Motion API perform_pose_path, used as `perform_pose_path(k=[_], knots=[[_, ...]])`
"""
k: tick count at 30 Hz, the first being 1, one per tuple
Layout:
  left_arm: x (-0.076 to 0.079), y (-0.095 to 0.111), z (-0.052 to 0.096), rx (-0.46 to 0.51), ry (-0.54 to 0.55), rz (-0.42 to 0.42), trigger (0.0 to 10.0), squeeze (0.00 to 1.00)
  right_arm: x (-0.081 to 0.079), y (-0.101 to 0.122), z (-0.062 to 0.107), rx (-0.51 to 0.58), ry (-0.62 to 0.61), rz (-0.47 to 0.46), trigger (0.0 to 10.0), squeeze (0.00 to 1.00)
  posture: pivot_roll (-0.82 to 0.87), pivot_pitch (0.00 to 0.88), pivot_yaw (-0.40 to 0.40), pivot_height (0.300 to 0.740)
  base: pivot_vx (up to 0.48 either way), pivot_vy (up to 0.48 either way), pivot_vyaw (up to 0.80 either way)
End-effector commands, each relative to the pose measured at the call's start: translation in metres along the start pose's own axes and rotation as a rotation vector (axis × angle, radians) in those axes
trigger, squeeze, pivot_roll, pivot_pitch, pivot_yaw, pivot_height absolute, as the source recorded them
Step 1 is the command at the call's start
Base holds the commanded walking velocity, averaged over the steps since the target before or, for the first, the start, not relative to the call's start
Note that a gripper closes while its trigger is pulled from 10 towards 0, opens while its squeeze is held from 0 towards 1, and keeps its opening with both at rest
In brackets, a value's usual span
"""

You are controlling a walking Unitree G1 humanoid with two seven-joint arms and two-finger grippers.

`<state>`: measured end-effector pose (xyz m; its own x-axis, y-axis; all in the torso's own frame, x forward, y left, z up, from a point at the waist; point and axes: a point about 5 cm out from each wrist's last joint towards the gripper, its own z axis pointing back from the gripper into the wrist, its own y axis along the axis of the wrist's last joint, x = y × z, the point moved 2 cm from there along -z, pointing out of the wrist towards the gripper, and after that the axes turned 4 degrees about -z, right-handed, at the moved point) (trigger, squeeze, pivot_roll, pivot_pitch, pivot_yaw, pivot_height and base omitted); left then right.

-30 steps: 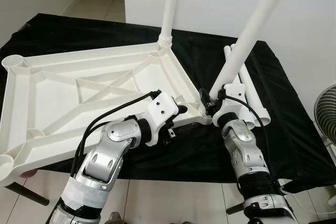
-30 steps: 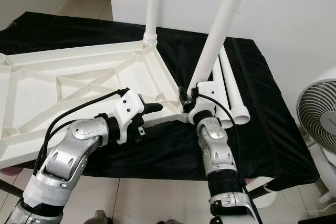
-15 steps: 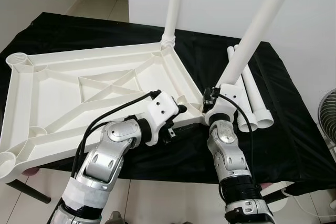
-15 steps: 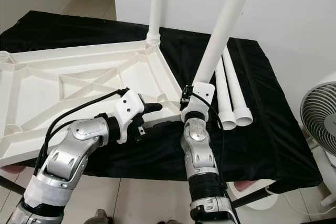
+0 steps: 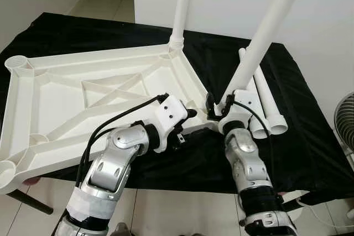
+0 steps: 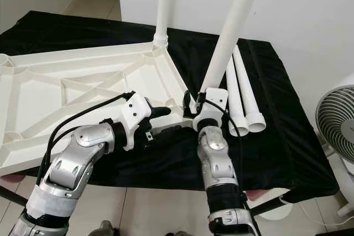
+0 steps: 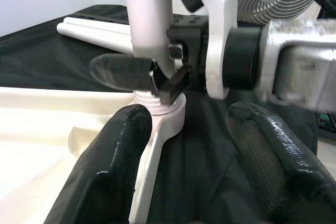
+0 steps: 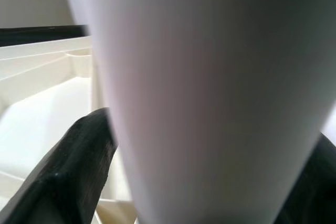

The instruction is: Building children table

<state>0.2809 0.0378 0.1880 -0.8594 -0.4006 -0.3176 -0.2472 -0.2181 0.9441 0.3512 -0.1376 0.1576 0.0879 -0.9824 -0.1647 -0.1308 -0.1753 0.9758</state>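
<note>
Right claw [image 7: 167, 80]: clamped on the leg [image 5: 260, 42] just above the near corner socket of the tabletop [image 5: 61, 95], which lies upside down on the table.
Left claw [image 7: 189, 156]: fingers spread wide, nothing in them, hovering right by that corner.
Other legs: one [image 5: 182, 4] already upright in the far corner, two spares [image 5: 265, 100] lying beside.
Risk: my leg stands nearly upright, but I reckon it could jam or pop out of the socket if I push crooked.
Surface: black cloth [image 5: 310, 136] over the table.
Room: white wall, tiled floor, fan [image 6: 337, 128] on my right.
</note>
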Motion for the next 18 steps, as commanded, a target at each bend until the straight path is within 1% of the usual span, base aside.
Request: perform_pose_path(k=[1, 2, 4, 7, 9, 10, 11, 12, 14, 16, 17, 18], knots=[[-0.009, -0.002, -0.001, -0.014, 0.132, -0.003, 10.0, 0.0, 0.004, 0.001, -0.002, -0.018, 0.06, -0.005, 10.0, 0.0, 0.16, 0.062, -0.095, 0.74, 0.0, 0.0, 0.0], [-0.009, -0.002, -0.001, -0.014, 0.132, -0.003, 10.0, 0.0, 0.004, 0.001, -0.002, -0.018, 0.06, -0.005, 10.0, 0.0, 0.16, 0.062, -0.095, 0.74, 0.0, 0.0, 0.0], [-0.01, -0.001, -0.002, -0.011, 0.132, -0.003, 10.0, 0.0, 0.008, 0.006, -0.006, -0.033, 0.151, 0.021, 10.0, 0.0, 0.16, 0.062, -0.097, 0.74, 0.0, 0.0, 0.0], [-0.011, 0.0, -0.002, -0.009, 0.134, -0.004, 10.0, 0.0, 0.012, 0.008, -0.009, -0.072, 0.281, 0.035, 10.0, 0.0, 0.16, 0.061, -0.097, 0.74, 0.0, 0.0, 0.0], [-0.011, 0.0, -0.002, -0.009, 0.134, -0.004, 10.0, 0.0, 0.012, 0.008, -0.009, -0.072, 0.281, 0.035, 10.0, 0.0, 0.16, 0.061, -0.097, 0.74, 0.0, 0.0, 0.0], [-0.011, 0.0, -0.002, -0.009, 0.134, -0.005, 10.0, 0.0, 0.013, 0.008, -0.009, -0.081, 0.321, 0.056, 10.0, 0.0, 0.16, 0.06, -0.097, 0.74, 0.0, 0.0, 0.0], [-0.011, 0.0, -0.002, -0.009, 0.134, -0.005, 10.0, 0.0, 0.013, 0.008, -0.009, -0.081, 0.321, 0.056, 10.0, 0.0, 0.16, 0.06, -0.097, 0.74, 0.0, 0.0, 0.0], [-0.011, 0.0, -0.002, -0.008, 0.134, -0.006, 10.0, 0.0, 0.013, 0.006, -0.009, -0.096, 0.374, 0.08, 10.0, 0.0, 0.16, 0.058, -0.097, 0.74, 0.0, 0.0, 0.0], [-0.011, 0.0, -0.002, -0.008, 0.134, -0.006, 10.0, 0.0, 0.013, 0.006, -0.009, -0.096, 0.374, 0.08, 10.0, 0.0, 0.16, 0.058, -0.097, 0.74, 0.0, 0.0, 0.0], [-0.011, 0.001, -0.001, -0.007, 0.136, -0.009, 10.0, 0.0, 0.014, -0.001, -0.008, -0.152, 0.481, 0.102, 10.0, 0.0, 0.17, 0.055, -0.1, 0.74, 0.0, 0.0, 0.0], [-0.011, 0.001, -0.001, -0.007, 0.136, -0.009, 10.0, 0.0, 0.014, -0.001, -0.008, -0.152, 0.481, 0.102, 10.0, 0.0, 0.17, 0.055, -0.1, 0.74, 0.0, 0.0, 0.0], [-0.011, 0.001, -0.001, -0.006, 0.137, -0.009, 10.0, 0.0, 0.014, -0.004, -0.007, -0.174, 0.522, 0.111, 10.0, 0.0, 0.18, 0.054, -0.1, 0.74, 0.0, 0.0, 0.0]])
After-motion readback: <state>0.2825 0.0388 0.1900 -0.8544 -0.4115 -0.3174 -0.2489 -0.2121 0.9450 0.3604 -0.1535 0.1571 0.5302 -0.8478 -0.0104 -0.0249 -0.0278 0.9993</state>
